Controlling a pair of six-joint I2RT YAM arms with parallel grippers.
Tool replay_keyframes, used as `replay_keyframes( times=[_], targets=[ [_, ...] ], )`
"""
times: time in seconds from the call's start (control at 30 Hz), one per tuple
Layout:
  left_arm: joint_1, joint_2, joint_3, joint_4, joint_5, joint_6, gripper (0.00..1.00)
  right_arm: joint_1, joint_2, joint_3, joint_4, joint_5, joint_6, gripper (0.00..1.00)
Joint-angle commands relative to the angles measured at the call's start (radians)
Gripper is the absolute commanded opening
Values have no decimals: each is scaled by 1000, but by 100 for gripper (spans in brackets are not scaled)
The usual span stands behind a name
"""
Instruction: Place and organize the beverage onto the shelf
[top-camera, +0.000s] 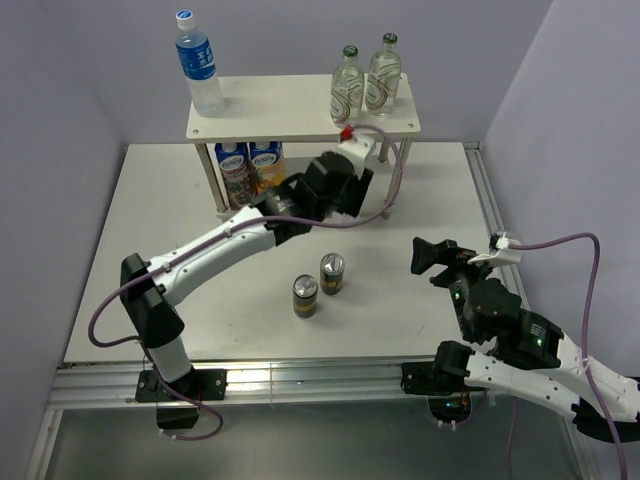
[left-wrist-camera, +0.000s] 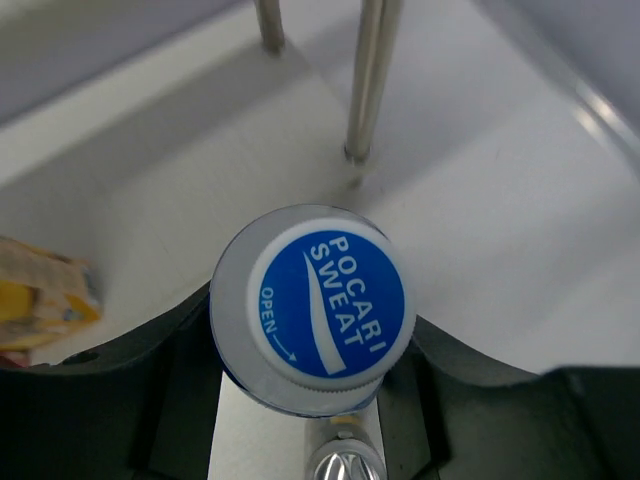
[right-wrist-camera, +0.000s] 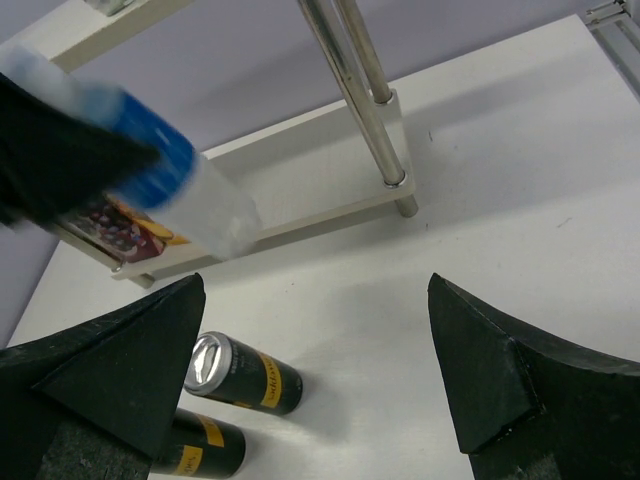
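Observation:
My left gripper (top-camera: 335, 190) is shut on a blue-capped water bottle (left-wrist-camera: 315, 308), in front of the shelf's (top-camera: 280, 105) lower tier. The top view hides this bottle under the gripper. The right wrist view shows it blurred and tilted (right-wrist-camera: 170, 180). A second water bottle (top-camera: 198, 62) stands at the left of the top board. Two green-capped glass bottles (top-camera: 347, 85) (top-camera: 383, 73) stand at its right. Two dark cans (top-camera: 305, 296) (top-camera: 332, 273) stand on the table in front of the shelf. My right gripper (top-camera: 435, 255) is open and empty, to the right of the cans (right-wrist-camera: 245, 372).
Two juice cartons (top-camera: 248, 170) stand on the shelf's lower board at the left. The shelf's silver legs (left-wrist-camera: 368, 80) are just beyond the held bottle. A metal rail (top-camera: 480, 190) runs along the table's right edge. Purple walls close in the back and sides.

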Motion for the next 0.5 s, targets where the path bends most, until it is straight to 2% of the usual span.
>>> replay_keyframes(
  times=[0.0, 0.03, 0.23, 0.47],
  targets=[
    [22, -119, 232, 17, -120, 59, 0, 9, -15, -6, 24, 23, 8, 99],
    [27, -116, 309, 0, -147, 68, 0, 7, -18, -6, 21, 21, 9, 99],
    [91, -109, 533, -80, -195, 124, 0, 9, -26, -6, 21, 23, 9, 99],
    [125, -186, 498, 51, -287, 235, 0, 9, -26, -9, 18, 23, 15, 99]
  ],
)
